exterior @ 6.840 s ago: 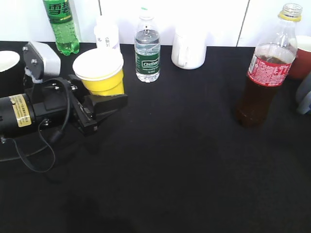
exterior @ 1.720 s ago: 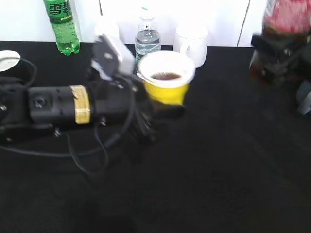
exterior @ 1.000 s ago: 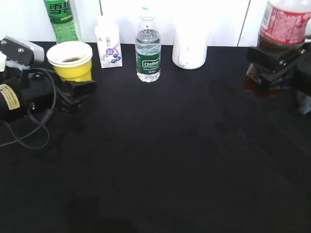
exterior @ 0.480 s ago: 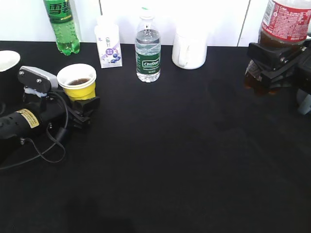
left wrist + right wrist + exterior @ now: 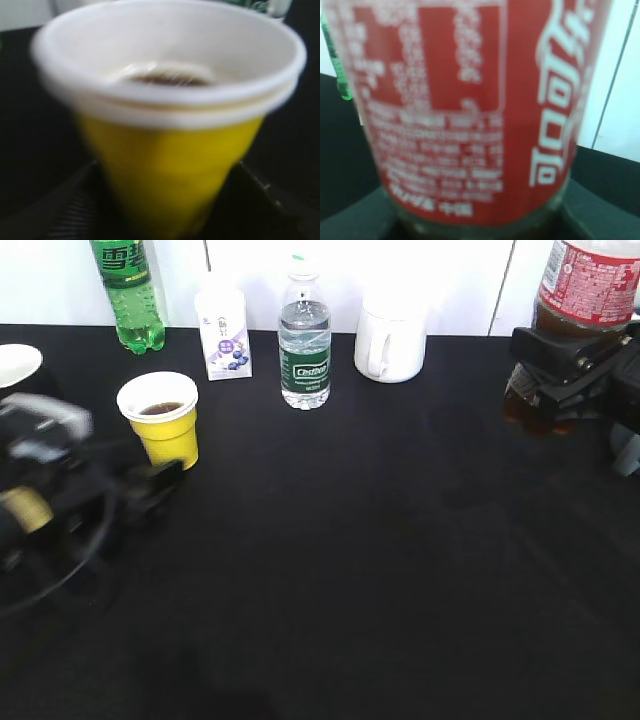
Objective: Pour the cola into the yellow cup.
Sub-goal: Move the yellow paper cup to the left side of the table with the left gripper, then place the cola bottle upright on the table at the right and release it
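Note:
The yellow cup (image 5: 162, 424) stands upright on the black table at the left, with a little dark cola in its bottom. In the left wrist view the yellow cup (image 5: 170, 150) fills the frame, with a dark finger low on each side and a gap to each. My left gripper (image 5: 155, 485) is motion-blurred, open, just in front of the cup. My right gripper (image 5: 548, 375) is shut on the cola bottle (image 5: 588, 285) and holds it upright at the far right. The bottle's red label (image 5: 470, 110) fills the right wrist view.
Along the back wall stand a green soda bottle (image 5: 128, 295), a small milk carton (image 5: 224, 335), a water bottle (image 5: 303, 345) and a white mug (image 5: 390, 340). A white cup (image 5: 15, 362) sits at the left edge. A pale object (image 5: 626, 450) is at the right edge.
My left gripper carried the cup, now holding cola, back left and set it down, and has let go and drawn back. The right gripper keeps the bottle upright.

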Robot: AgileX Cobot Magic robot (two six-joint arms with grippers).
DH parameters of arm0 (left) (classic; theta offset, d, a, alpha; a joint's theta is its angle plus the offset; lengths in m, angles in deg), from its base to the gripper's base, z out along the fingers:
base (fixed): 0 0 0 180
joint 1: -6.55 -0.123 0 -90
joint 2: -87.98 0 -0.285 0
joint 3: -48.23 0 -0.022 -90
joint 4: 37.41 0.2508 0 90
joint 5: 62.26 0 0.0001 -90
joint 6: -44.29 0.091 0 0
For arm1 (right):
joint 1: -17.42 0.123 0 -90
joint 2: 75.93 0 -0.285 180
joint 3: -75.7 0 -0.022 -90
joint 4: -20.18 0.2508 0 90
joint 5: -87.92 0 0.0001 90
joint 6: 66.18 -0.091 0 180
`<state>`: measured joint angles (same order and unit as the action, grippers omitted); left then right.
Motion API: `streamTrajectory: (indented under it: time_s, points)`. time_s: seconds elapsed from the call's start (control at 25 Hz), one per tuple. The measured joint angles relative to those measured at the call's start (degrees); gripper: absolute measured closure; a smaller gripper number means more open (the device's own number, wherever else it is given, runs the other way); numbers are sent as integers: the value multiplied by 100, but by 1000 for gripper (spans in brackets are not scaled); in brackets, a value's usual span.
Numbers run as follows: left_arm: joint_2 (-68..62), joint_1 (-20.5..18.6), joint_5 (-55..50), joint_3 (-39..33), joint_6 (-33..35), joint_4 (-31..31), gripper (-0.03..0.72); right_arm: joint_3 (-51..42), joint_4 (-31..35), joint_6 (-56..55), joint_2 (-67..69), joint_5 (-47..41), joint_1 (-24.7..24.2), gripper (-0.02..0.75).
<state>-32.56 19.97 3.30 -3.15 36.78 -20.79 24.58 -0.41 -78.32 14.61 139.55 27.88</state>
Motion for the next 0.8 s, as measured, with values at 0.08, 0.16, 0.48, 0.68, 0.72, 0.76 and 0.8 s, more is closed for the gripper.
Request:
streamTrajectory:
  time_s: [0.08, 0.16, 0.48, 0.68, 0.72, 0.76, 0.8]
  points:
    - [411, 0, 106, -570, 0, -54, 95, 0, 160, 0, 0, 0, 0, 351]
    - [952, 0, 123, -973, 0, -67, 95, 0, 749, 0, 54, 14, 0, 351]
    - [2812, 0, -429, -1131, -439, 852, 95, 180, 999, 356, 2274, 1302, 0, 351]
    - [3165, 0, -478, -1131, -464, 955, 96, 304, 685, 588, 2648, 1663, 0, 204]
    - [3170, 0, -478, -1131, -500, 995, 96, 304, 576, 593, 2648, 1644, 0, 139]
    - [3170, 0, -478, -1131, -534, 1007, 97, 293, 559, 593, 2635, 1554, 0, 108]
    - [3175, 0, -478, -1131, -562, 1009, 97, 243, 554, 593, 2567, 1361, 0, 100]
